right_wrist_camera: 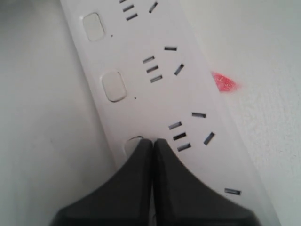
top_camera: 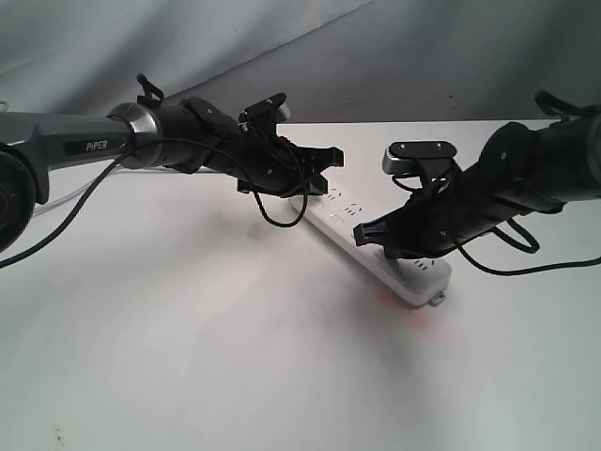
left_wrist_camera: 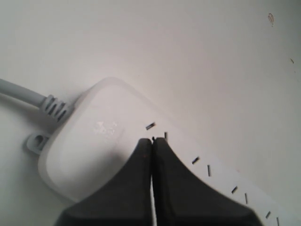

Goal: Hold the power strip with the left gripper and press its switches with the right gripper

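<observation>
The long white power strip (top_camera: 341,224) lies slantwise on the white table, its mounting tab (top_camera: 437,299) at the near end. My left gripper (top_camera: 322,188) is shut, its tips resting on the strip's far, cable end (left_wrist_camera: 89,141), close to the grey cable (left_wrist_camera: 23,94). My right gripper (top_camera: 376,246) is shut too, fingertips (right_wrist_camera: 141,147) set on a switch (right_wrist_camera: 132,141) that they mostly cover. Two more white switches (right_wrist_camera: 114,86) (right_wrist_camera: 93,26) show beyond it along the strip's edge. Neither gripper holds anything between its fingers.
The white table (top_camera: 188,348) spreads around the strip. A small red glow (right_wrist_camera: 224,83) lies on the table beside the strip. A grey backdrop (top_camera: 423,56) rises behind the table's far edge.
</observation>
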Robot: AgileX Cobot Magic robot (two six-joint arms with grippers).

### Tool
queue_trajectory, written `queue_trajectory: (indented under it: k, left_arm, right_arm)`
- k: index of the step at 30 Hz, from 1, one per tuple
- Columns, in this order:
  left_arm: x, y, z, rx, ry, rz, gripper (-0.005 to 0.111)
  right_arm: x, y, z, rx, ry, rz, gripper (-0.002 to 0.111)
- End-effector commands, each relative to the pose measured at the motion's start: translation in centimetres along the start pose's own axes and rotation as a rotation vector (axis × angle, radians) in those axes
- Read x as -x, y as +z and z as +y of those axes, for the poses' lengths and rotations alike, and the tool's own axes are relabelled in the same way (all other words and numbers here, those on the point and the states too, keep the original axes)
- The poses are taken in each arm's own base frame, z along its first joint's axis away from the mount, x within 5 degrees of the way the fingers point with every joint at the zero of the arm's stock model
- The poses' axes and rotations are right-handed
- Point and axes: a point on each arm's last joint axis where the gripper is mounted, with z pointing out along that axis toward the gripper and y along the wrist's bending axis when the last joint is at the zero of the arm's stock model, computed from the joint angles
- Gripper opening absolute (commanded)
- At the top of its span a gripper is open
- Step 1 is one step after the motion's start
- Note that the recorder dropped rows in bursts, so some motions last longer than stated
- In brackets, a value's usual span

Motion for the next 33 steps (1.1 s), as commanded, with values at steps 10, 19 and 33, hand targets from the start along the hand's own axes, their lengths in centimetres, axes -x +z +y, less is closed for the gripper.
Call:
queue_trajectory:
  k: [10,19,33]
  left_arm:
    - [0.1,0.1,-0.2,-0.002,-0.008,-0.008,0.000]
    - [0.1,0.1,-0.2,-0.002,-0.008,-0.008,0.000]
    - [0.1,0.1,-0.1,0.002,-0.007,-0.012,0.000]
  right_arm:
    - [-0.1,0.4,0.0,0.018,0.043,-0.005,0.000]
    - [0.6,-0.4,0.2,0.016,0.038,-0.056,0.000]
    - [0.9,-1.1,0.3,0.017,0.031,-0.078,0.000]
